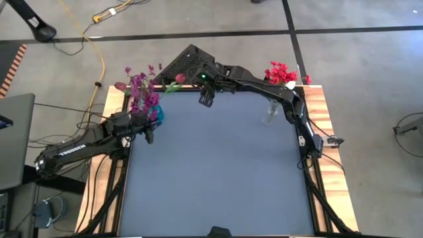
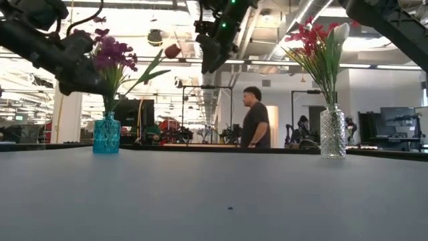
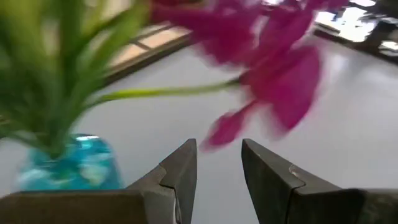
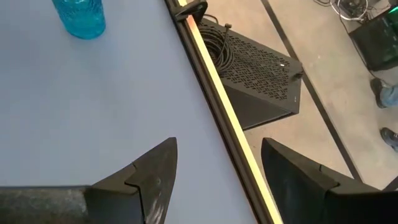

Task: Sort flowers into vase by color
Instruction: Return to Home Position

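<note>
Fingers of the right gripper spread empty at twelve o'clock; the left gripper (also parted, empty) sits beside the blue vase at ten o'clock and could snag its magenta flowers on retreating.

The worktop is a grey-blue mat edged in pale wood. Around it lies a grey concrete floor crossed by dark tape lines, with a yellow cable snaking along it. A black perforated box sits on the floor just beside the worktop's far edge, with coiled black cable next to it. Beyond is an open, brightly lit hall with exposed ducts overhead and a white pillar. A person in a dark shirt stands there, and monitors show at the right.
</note>
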Controlling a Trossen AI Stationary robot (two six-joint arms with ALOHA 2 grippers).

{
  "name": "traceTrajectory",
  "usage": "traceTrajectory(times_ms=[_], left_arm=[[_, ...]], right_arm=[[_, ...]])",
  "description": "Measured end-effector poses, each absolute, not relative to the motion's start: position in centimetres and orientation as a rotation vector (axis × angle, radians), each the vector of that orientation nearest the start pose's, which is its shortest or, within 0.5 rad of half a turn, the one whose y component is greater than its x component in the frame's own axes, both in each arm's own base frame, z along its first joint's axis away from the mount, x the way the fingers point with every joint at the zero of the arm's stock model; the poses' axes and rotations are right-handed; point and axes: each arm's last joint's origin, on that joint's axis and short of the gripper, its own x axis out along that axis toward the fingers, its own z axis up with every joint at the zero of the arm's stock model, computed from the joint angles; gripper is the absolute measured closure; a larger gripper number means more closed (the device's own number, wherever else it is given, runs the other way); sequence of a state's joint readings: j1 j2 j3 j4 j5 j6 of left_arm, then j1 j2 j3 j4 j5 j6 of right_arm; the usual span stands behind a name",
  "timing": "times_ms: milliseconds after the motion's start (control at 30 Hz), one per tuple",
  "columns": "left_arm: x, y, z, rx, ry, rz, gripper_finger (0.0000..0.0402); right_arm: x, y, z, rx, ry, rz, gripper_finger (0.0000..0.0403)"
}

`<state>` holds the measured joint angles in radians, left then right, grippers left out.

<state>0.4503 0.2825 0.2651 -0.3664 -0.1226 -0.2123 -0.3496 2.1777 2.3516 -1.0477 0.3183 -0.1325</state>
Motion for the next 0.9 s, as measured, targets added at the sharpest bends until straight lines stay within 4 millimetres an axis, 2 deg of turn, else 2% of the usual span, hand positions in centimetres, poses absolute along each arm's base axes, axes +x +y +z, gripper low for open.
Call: traceTrajectory(times_ms=[167, 467, 633, 767, 900], left_arm=[[9.2, 4.3, 19.7, -0.360, 0.305, 0.491, 0.0287], [10.0, 2.3, 19.9, -0.501, 0.317, 0.201, 0.0287], [10.5, 0.4, 20.6, -0.506, 0.290, 0.021, 0.0288], [10.7, -1.2, 21.8, -0.468, 0.196, -0.132, 0.0288], [10.5, -2.6, 22.5, -0.398, 0.127, -0.197, 0.0288]], right_arm=[[42.5, -16.4, 35.2, -0.111, 0.961, -0.553, 0.0143], [40.1, -14.8, 38.1, -0.078, 0.963, -0.558, 0.0143], [39.3, -12.9, 39.3, -0.092, 0.969, -0.525, 0.0143], [38.9, -11.2, 39.4, -0.076, 1.011, -0.504, 0.0143], [39.1, -8.3, 39.1, -0.099, 1.061, -0.448, 0.0143]])
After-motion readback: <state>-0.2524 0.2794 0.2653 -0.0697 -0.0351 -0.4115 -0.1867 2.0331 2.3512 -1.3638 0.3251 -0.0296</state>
